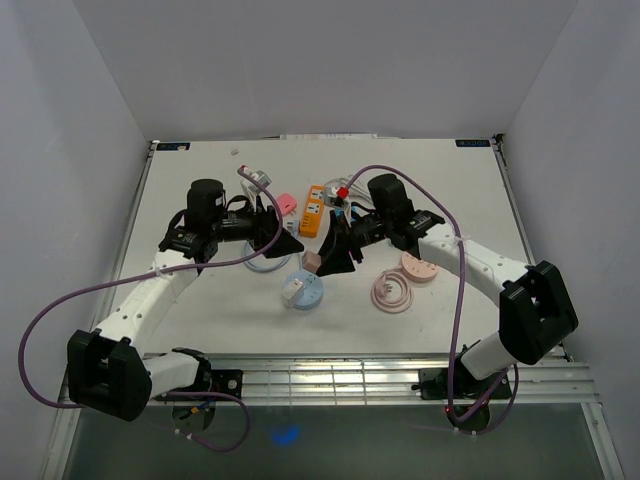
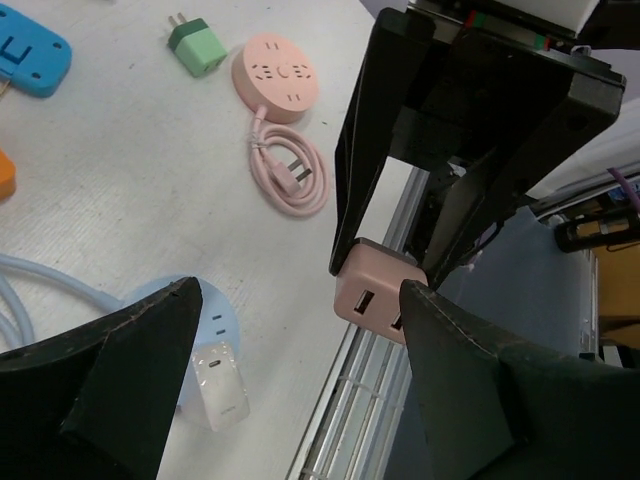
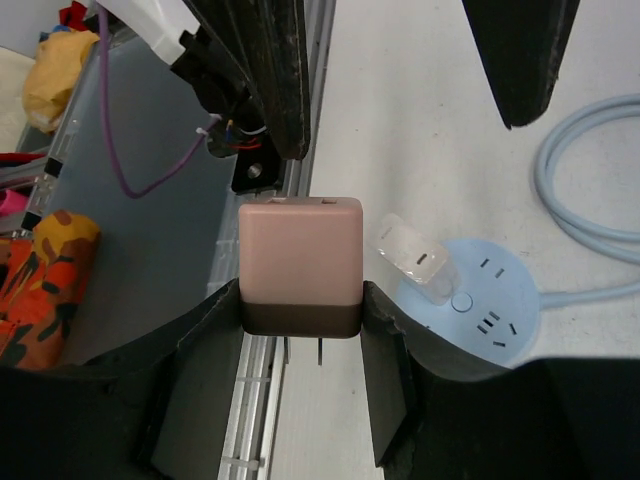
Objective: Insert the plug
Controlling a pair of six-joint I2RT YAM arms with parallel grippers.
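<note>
My right gripper [image 3: 300, 305] is shut on a pink cube plug [image 3: 300, 262], and its two prongs point back between the fingers. In the top view this plug [image 1: 311, 262] hangs just above the round light-blue socket [image 1: 303, 290] at the table's front middle. A white charger [image 3: 412, 258] sits plugged into that socket [image 3: 480, 305]. My left gripper [image 2: 300, 385] stands open and holds nothing. Its fingertips [image 2: 440, 330] are close to the pink plug [image 2: 372, 295], whose USB ports face it. From above, the left gripper [image 1: 285, 240] lies just left of the right gripper [image 1: 330, 258].
A pink round socket [image 1: 418, 268] with a coiled pink cable [image 1: 392, 292] lies right of the blue one. An orange power strip [image 1: 313, 210], a small pink plug [image 1: 286, 204] and other adapters sit behind. A green plug [image 2: 195, 47] lies farther off. The table's slatted front edge [image 2: 375, 400] is near.
</note>
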